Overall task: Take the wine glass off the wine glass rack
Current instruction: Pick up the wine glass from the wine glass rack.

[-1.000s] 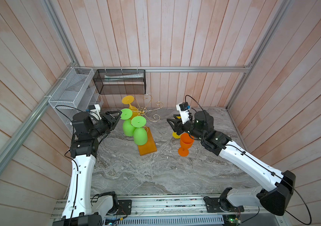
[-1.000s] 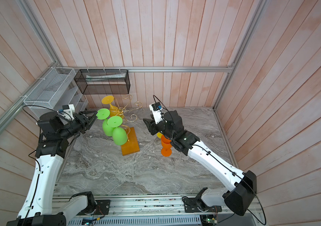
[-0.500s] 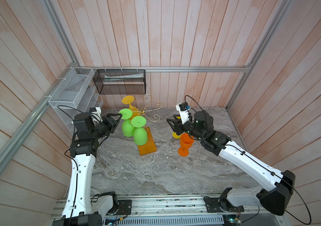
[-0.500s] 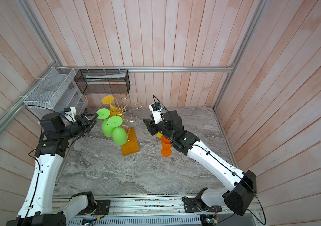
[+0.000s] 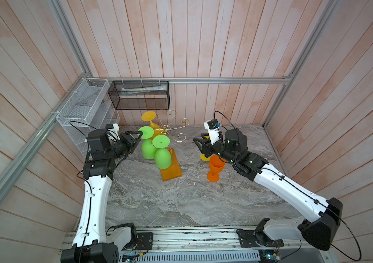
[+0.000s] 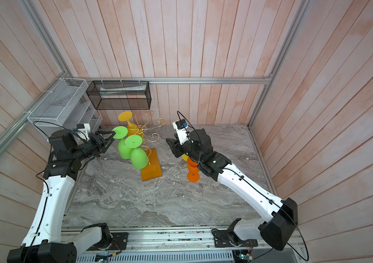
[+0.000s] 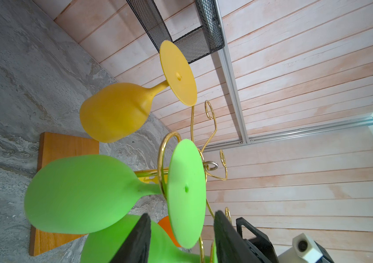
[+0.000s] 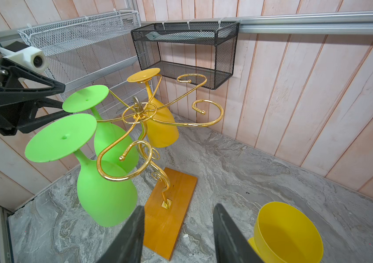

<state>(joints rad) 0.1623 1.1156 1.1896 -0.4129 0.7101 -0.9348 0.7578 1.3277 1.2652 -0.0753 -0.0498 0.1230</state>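
Left gripper (image 7: 182, 215): up at the rack's left side, jaws parted, bracketing the foot rim of a green glass with a gap either side. Nothing was gripped!
Lime-green plastic wine glass (image 5: 148, 149): hung bowl-down from a curled arm on the rack's left side, its round flat foot on top, right at those jaws.
Second lime-green wine glass (image 5: 162, 158): hung bowl-down on the rack's robot-facing side, just beside its twin.
Mustard-yellow wine glass (image 5: 148, 116): hung upside down too, on the rack's far-left arm.
Wine glass rack (image 8: 139, 111): a thin gold wire stand with scrolled arms, upright on its rectangular amber wooden base (image 5: 172, 169), which sat on the grey marble-patterned table (image 5: 158, 205).
Right gripper (image 8: 178, 207): well off the rack's right side and facing it, jaws spread and holding nothing.
Orange plastic goblet (image 5: 215, 166): stood upright on the table, right of the rack, under the right arm.
Bright yellow goblet (image 8: 288, 230): upright, right of the rack, just beside the orange one.
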